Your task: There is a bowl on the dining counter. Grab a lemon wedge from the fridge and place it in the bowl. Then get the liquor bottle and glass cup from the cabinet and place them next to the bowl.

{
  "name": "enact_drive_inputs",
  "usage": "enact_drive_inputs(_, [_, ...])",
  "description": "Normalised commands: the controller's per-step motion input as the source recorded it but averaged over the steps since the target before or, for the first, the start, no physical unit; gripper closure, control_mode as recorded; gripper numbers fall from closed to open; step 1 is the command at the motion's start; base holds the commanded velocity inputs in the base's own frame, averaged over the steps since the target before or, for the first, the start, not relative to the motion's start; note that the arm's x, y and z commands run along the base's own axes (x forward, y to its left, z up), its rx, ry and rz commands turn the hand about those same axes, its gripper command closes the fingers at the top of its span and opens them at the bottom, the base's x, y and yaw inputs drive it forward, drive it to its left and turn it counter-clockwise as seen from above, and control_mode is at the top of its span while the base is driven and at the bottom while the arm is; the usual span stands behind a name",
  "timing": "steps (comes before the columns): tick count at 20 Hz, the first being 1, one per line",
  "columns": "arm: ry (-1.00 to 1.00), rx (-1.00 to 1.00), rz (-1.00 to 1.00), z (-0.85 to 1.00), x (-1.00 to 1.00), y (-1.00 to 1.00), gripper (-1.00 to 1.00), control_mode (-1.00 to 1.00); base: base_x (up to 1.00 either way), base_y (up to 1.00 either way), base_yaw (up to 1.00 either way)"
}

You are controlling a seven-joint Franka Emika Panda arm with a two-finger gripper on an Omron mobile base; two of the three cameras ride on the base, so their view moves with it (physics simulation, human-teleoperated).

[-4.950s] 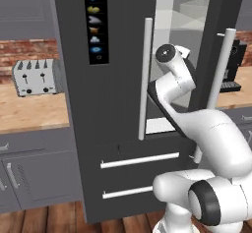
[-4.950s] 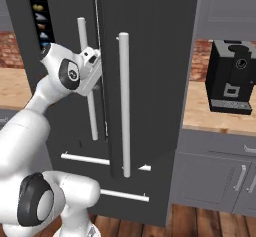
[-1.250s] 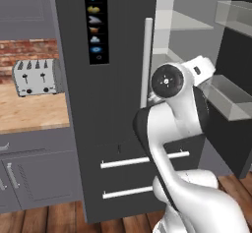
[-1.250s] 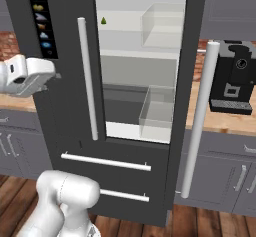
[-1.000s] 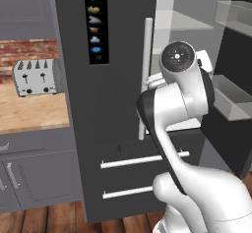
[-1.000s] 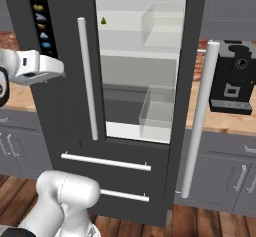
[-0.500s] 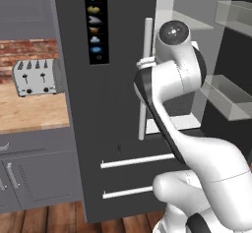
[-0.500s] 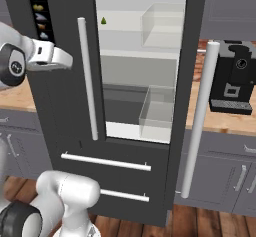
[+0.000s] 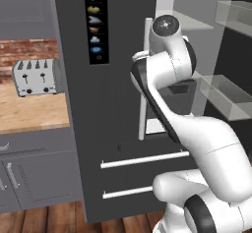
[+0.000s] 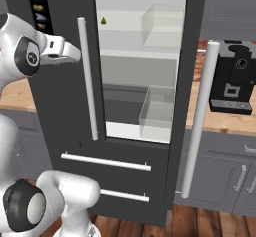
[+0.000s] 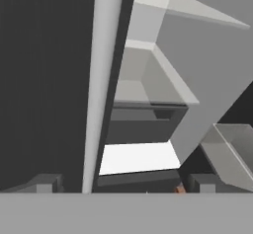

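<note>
Two fingertips (image 11: 44, 182) of my gripper (image 11: 123, 184) are standing spread wide apart, pinching nothing, in the hand view. Just in front of my gripper, the closed fridge door's long handle (image 11: 101, 85) is running upward, close but not touched. Ahead and to my right, the open fridge (image 10: 142, 76) is showing pale shelves and a clear bin (image 10: 157, 112). Up on the top shelf, a small green lemon wedge (image 10: 103, 20) is sitting, well apart from my gripper. Farther right, the open door's handle (image 10: 199, 121) is hanging beside a coffee machine (image 10: 235, 81).
</note>
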Motion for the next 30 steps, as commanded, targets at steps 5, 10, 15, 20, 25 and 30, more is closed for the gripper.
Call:
enact_drive_inputs(5, [0.0,0.11,0.06,-0.02,0.54,0.0,-1.0,-1.0,0.0,0.0,0.0])
enact_drive_inputs(10, [0.0,0.1,0.03,-0.03,0.51,0.0,-1.0,-1.0,0.0,0.0,0.0])
enact_drive_inputs(15, [0.0,0.07,0.01,-0.07,0.55,0.0,-1.0,-1.0,0.0,0.0,0.0])
enact_drive_inputs(20, [0.0,0.05,0.0,-0.12,0.5,0.0,-1.0,-1.0,0.0,0.0,0.0])
enact_drive_inputs(25, [0.0,0.02,0.01,-0.22,0.39,0.0,-1.0,-1.0,0.0,0.0,0.0])
enact_drive_inputs(30, [0.0,0.02,0.02,-0.21,0.41,0.0,-1.0,-1.0,0.0,0.0,0.0])
